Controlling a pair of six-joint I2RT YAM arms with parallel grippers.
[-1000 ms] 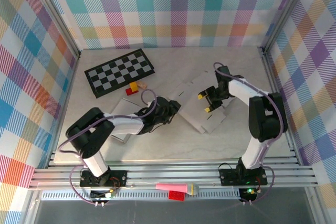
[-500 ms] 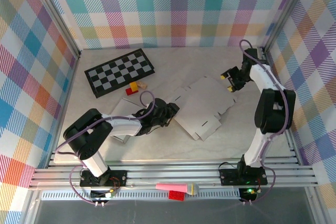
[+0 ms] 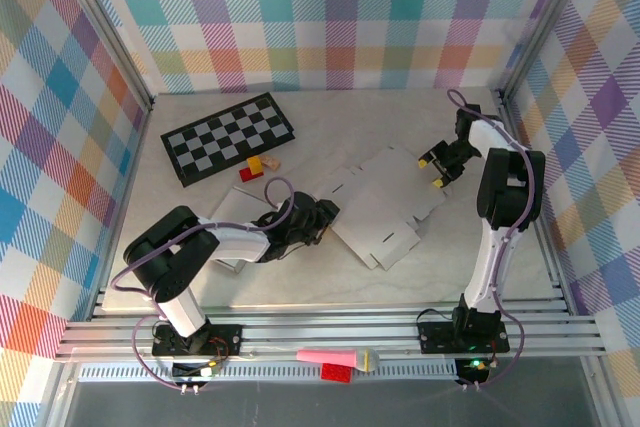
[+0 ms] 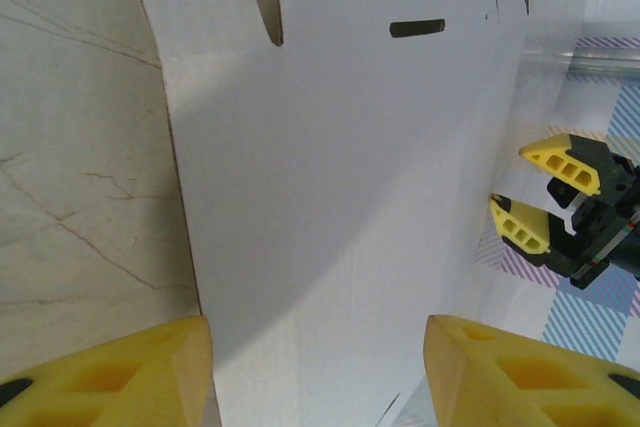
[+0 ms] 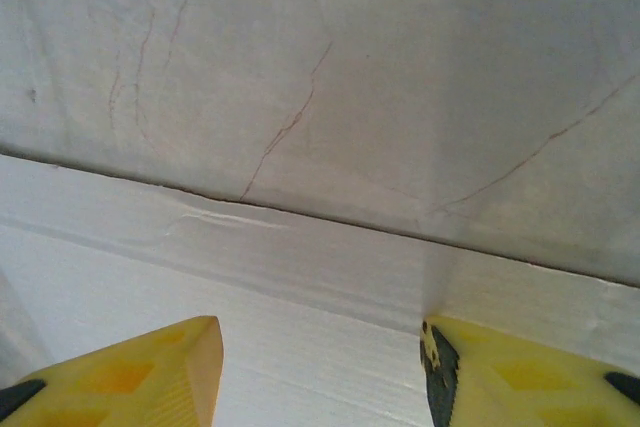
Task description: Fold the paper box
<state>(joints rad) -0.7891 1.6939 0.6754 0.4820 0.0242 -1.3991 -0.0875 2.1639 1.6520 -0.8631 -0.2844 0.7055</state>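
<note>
Checkerboard, red block, yellow block

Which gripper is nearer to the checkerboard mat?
Left. The left gripper is at the paper box's left edge, right of the checkerboard mat; the right gripper is farther, at the box's right corner.

**Paper box**, centre: flat white card, matt and smooth; its cut edge shows brownish in the left wrist view.
**Table**: pale stone-look top with fine dark veins and a dull sheen.
**Checkerboard**, upper left: flat black-and-white printed sheet.
**Walls**, top: what looks like plaid printed cloth, matt.
**Rails**, bottom: bare ribbed metal, satin grey.
**Fingertips**, centre and right of centre: moulded yellow plastic, matt.
</note>
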